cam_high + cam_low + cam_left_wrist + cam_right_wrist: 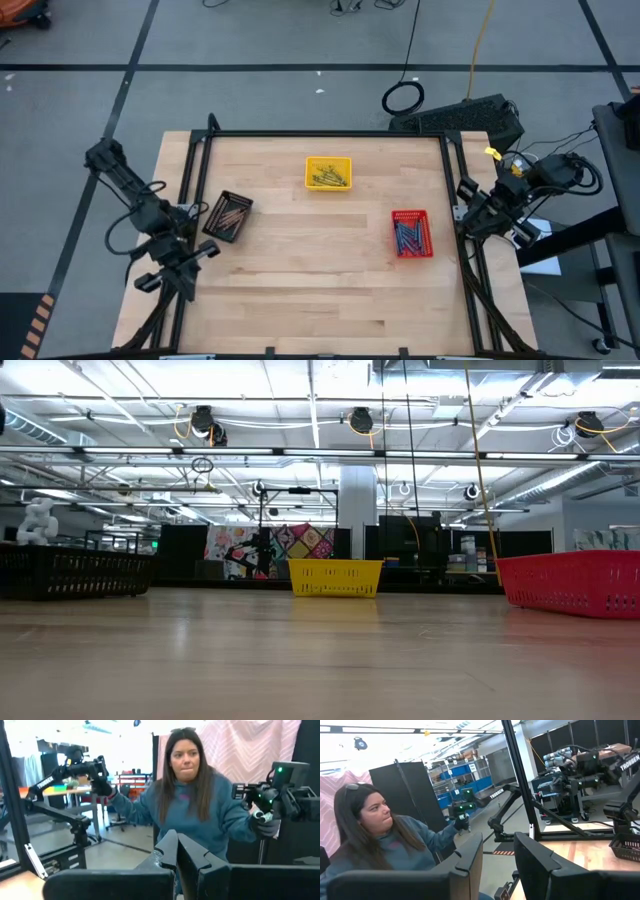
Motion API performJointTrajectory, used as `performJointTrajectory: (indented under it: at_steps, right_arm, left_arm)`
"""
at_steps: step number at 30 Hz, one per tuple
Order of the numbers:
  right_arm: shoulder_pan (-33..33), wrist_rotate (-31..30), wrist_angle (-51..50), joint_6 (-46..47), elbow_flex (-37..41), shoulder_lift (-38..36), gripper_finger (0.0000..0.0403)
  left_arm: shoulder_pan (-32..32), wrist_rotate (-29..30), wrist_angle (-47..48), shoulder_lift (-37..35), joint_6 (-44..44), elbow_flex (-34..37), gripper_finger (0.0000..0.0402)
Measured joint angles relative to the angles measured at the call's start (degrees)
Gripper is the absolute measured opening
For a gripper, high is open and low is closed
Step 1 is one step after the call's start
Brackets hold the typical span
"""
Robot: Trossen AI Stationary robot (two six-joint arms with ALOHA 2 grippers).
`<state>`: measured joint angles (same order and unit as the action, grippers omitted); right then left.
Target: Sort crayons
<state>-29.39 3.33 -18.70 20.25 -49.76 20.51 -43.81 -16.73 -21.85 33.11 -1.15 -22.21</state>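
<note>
Both end effectors are off the working surface, at the two side edges of the desk (320,290). Seen from above, the left end effector (170,262) is moving at the left edge, just beside the black tray (228,216), and in its own wrist view its two dark fingers (167,851) are pressed together with nothing between them. The right end effector (478,212) hangs at the right edge near the red tray (411,233); in the right wrist view its fingers (470,857) stand apart with a clear gap, and nothing is held. The crayons are already inside the trays: brownish crayons (232,214) lie in the black tray at the left, yellow and olive crayons (329,177) lie in the yellow tray (328,172) toward the far middle of the desk, and blue crayons (407,236) lie in the red tray at the right. The three trays stand well apart from one another. From desk height the same three trays show as low mesh-walled baskets, black (75,572) at the left, yellow (335,577) in the middle and red (572,583) at the right, and the crayons inside them cannot be made out there. Beyond the desk, both wrist views show a person (192,815) in a blue-grey sweatshirt holding the handles of two control arms.
</note>
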Motion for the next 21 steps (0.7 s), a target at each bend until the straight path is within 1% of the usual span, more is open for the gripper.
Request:
performJointTrajectory:
  at_steps: [5, 7, 9, 14, 19, 21]
  right_arm:
    - [0.0, 0.0, 0.02, 0.0, 0.0, 0.0, 0.0098]
    - [0.0, 0.01, 0.02, -0.2, 0.0, 0.0, 0.0098]
    - [0.0, 0.4, 0.16, -0.6, 0.0, 0.0, 0.0098]
    - [0.0, 4.5, 1.88, -3.66, 0.0, -0.81, 0.0098]
    - [0.02, 4.9, 2.16, -7.13, 0.0, -2.73, 0.0098]
    - [0.02, 7.18, 2.18, -8.92, 0.0, -3.23, 0.0098]
  left_arm:
    - [0.0, -0.18, -6.33, -6.19, 0.0, 7.97, 0.0008]
    - [0.02, -0.18, -7.23, -8.38, -0.02, 10.22, 0.0008]
    - [0.02, -0.17, -7.83, -10.33, -0.04, 11.89, 0.0008]
    - [0.02, -0.4, -7.81, -14.88, -0.09, 14.83, 0.0008]
    - [0.02, -1.31, -7.7, -19.76, -0.02, 18.06, 0.0008]
    - [0.01, -0.94, -7.77, -20.82, -0.04, 18.85, 0.0008]
